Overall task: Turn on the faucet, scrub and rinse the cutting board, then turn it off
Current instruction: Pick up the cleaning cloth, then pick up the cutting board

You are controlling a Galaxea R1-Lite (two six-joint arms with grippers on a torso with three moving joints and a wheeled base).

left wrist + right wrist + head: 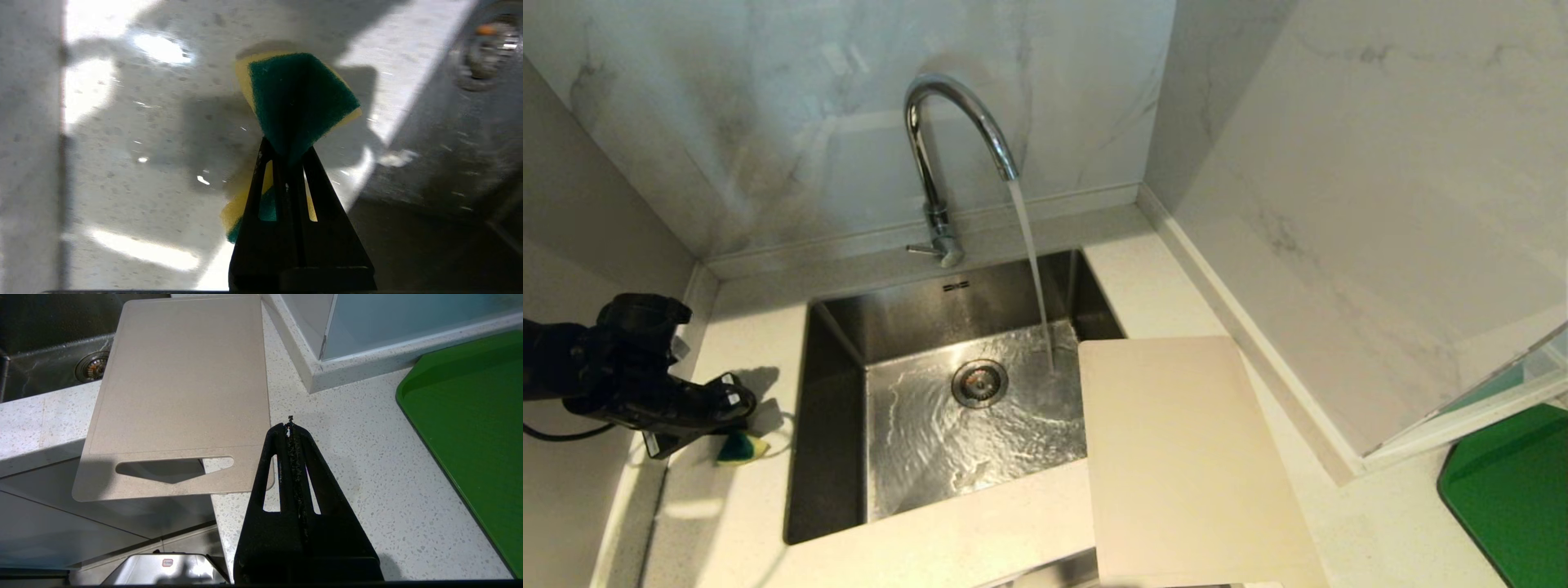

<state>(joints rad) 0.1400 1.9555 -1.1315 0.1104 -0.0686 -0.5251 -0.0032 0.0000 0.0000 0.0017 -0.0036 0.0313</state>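
A: What does the left pincer [288, 157] hold?

B: It is clamped on a yellow sponge with a green scouring face [300, 100], pinched into a fold, over the speckled white stone tabletop [743, 343] just left of the stainless steel sink [833, 425].

A: And the tall chrome gooseneck faucet [931, 155]?

B: Water streams from its spout into the basin, beside the round drain [979, 382].

A: Where is the large thin beige cutting board [1184, 457]?

B: Flat on the tabletop right of the sink, one long edge overhanging the basin, its slotted end jutting past the front edge.

A: The right pincer [291, 428]?

B: Fingers together, empty, near the board's slotted end; a green mat [470, 416] lies on its other side.
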